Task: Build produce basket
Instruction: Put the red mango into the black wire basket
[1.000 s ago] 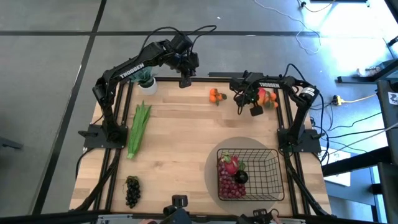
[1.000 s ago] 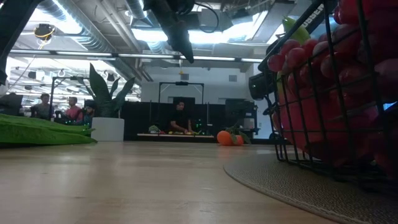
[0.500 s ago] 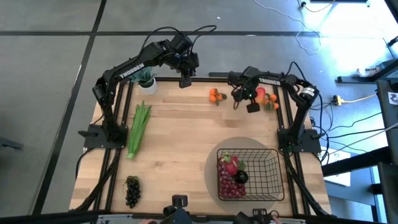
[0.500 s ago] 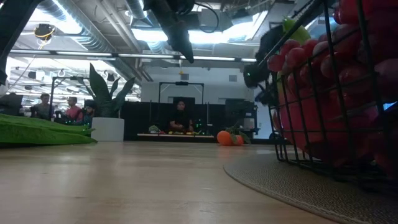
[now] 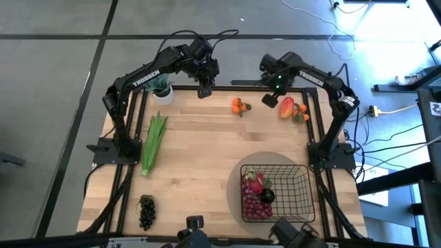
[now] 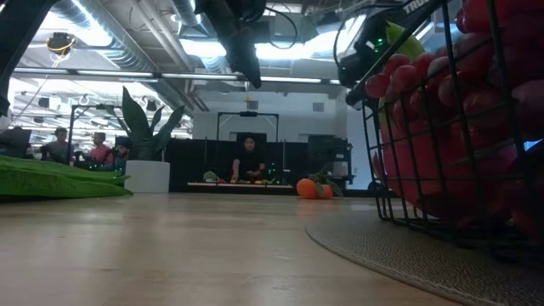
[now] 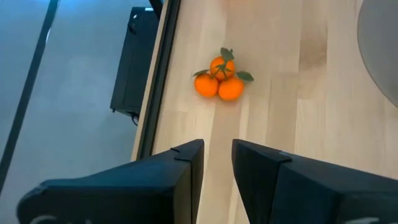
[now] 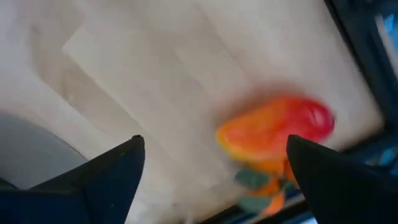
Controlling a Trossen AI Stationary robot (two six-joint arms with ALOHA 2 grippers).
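**Right gripper open above the mango, basket partly filled**

From the high view, we see the right gripper (image 5: 270, 101) at the table's far edge, jaws spread wide and holding nothing. The mango (image 5: 286, 109) lies just beside it, toward the right arm's own side of the table, with its long axis running roughly from the far edge toward the near edge. A cluster of tangerines (image 5: 238, 106) sits on the gripper's other side, a little farther off. The left gripper (image 5: 204, 90) hangs over the far edge, beyond the tangerines, jaws nearly together and empty. The basket (image 5: 300, 172) stands well apart from both grippers, near the front right, with the dragon fruit (image 5: 255, 182) and red grapes (image 5: 253, 207) inside. The green stalk (image 5: 154, 143) and dark grapes (image 5: 146, 211) lie on the left side of the table.

In the low view, the basket (image 6: 425, 223) fills the right side, and the tangerines (image 6: 314, 189) rest far behind.

In the left wrist view, the tangerines (image 7: 219, 79) lie ahead of two fingers (image 7: 186, 168) with a narrow gap between them.

In the right wrist view, the mango (image 8: 273, 132) lies between the wide-set fingers (image 8: 109, 171), below them, untouched.

We judge the right arm nearer the mango, and the fingers would best close across its shorter width.
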